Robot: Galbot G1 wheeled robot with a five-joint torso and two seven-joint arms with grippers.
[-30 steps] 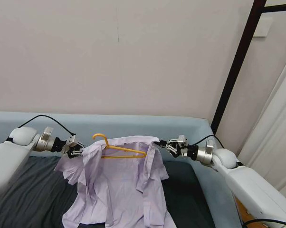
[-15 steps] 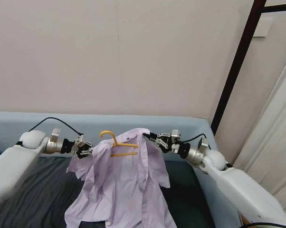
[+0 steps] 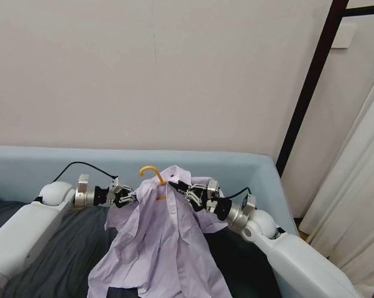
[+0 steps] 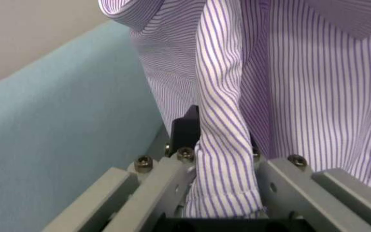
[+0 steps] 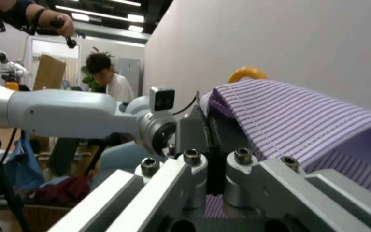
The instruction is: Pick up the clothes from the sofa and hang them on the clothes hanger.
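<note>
Above the sofa (image 3: 249,166): shirt (image 3: 165,248) clamped by 2 grippers

Over the sofa's dark seat (image 3: 69,242), a striped lilac shirt is held up on a yellow hanger (image 3: 151,172), whose hook rises above the collar. The left gripper (image 3: 126,195) is closed tight on a fold of one shoulder, on the side toward the sofa's left end. The right gripper (image 3: 182,191) is clamped on the shirt's front edge by the collar, just beside the hanger. The shirt's body hangs down toward the seat.

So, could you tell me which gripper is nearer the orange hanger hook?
The right gripper, clamping the shirt just beside the hook; the left gripper grips a fold farther out.
</note>
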